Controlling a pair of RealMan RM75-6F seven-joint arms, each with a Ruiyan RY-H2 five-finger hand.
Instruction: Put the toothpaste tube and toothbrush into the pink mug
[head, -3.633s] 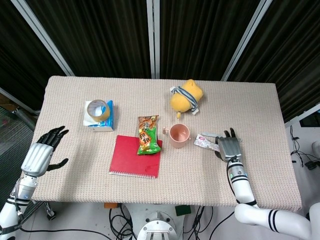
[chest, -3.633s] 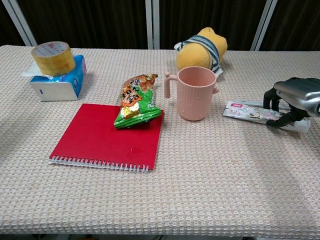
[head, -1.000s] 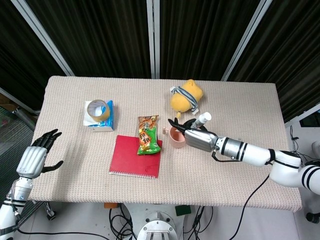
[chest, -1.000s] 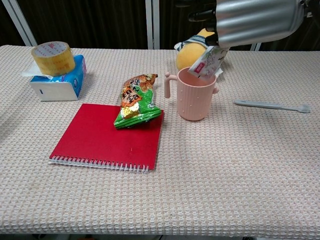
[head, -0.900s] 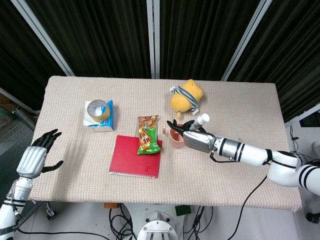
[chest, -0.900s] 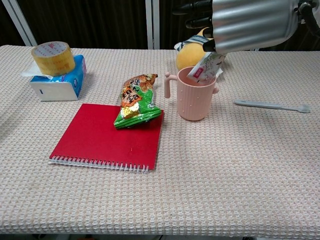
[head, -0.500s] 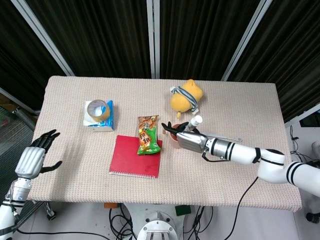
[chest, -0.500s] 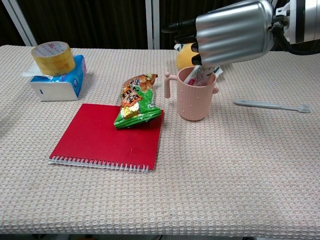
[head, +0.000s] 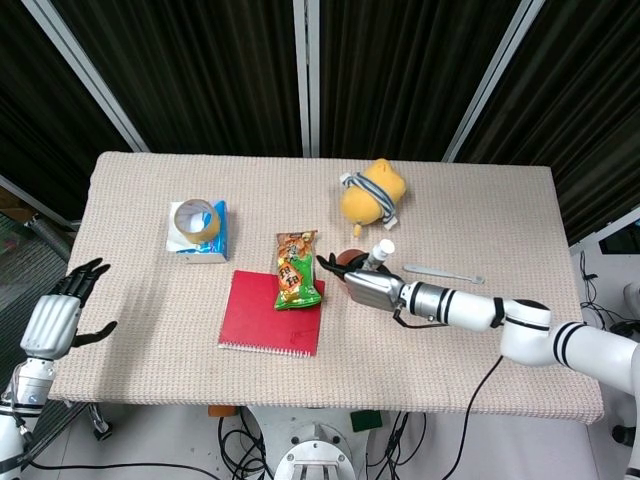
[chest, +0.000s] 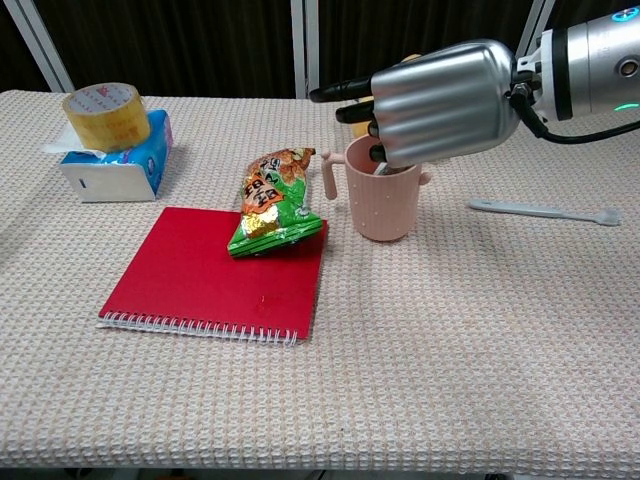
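Observation:
The pink mug (chest: 380, 205) stands mid-table, right of the snack bag; in the head view only a bit of its rim (head: 347, 258) shows past my right hand. My right hand (chest: 440, 100) (head: 372, 288) hovers low over the mug's mouth and grips the toothpaste tube, whose lower end sits inside the mug. The tube's white cap (head: 382, 249) sticks up behind the hand. The grey toothbrush (chest: 545, 211) (head: 443, 272) lies flat on the table right of the mug. My left hand (head: 58, 320) hangs open off the table's left edge.
A green snack bag (chest: 272, 200) lies on a red notebook (chest: 215, 275) left of the mug. A tape roll (chest: 105, 115) sits on a blue tissue pack (chest: 120, 165) at the far left. A yellow plush toy (head: 372, 195) lies behind the mug.
My right hand has sunk and shifted left over the mug, pushing the tube deeper in; the mug nudged slightly left. The left hand drifted a little down and left.

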